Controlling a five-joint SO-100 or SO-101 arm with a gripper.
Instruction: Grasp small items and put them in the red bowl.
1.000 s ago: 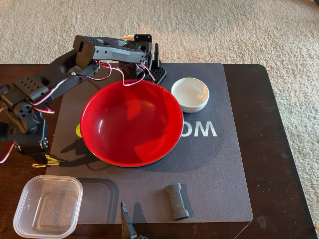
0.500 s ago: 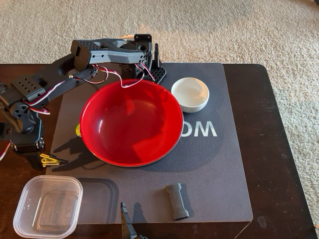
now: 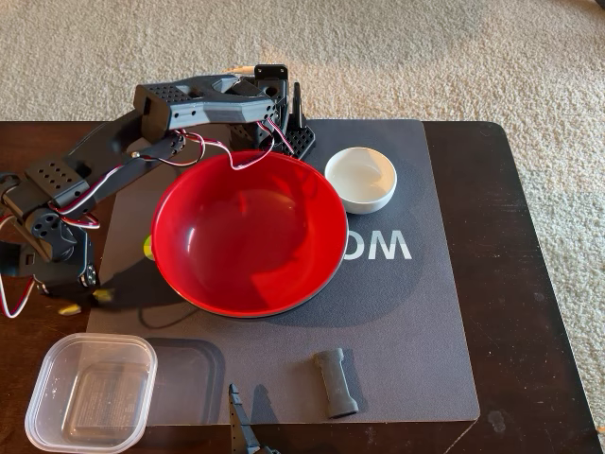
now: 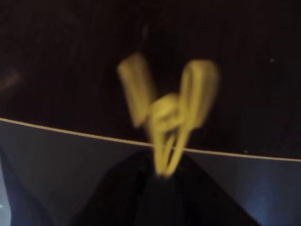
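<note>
Gripper (image 3: pixel 83 301) low at the mat's left edge, its jaws holding the tiny yellow plastic clip (image 4: pixel 167 117); you confirm a firm pinch before lifting toward the glossy red bowl (image 3: pixel 250 235).

– What do you see among your items?
– A glossy red bowl (image 3: pixel 249 234), empty, mid-mat. A clear square tub (image 3: pixel 90 392) sits upright at the surface's front left; a grey spool-shaped bar (image 3: pixel 336 382) lies before the bowl.
– And the clip?
– The yellow clip (image 4: pixel 168 113), blurred, is held in the gripper's fingers by the mat's left edge.
</note>
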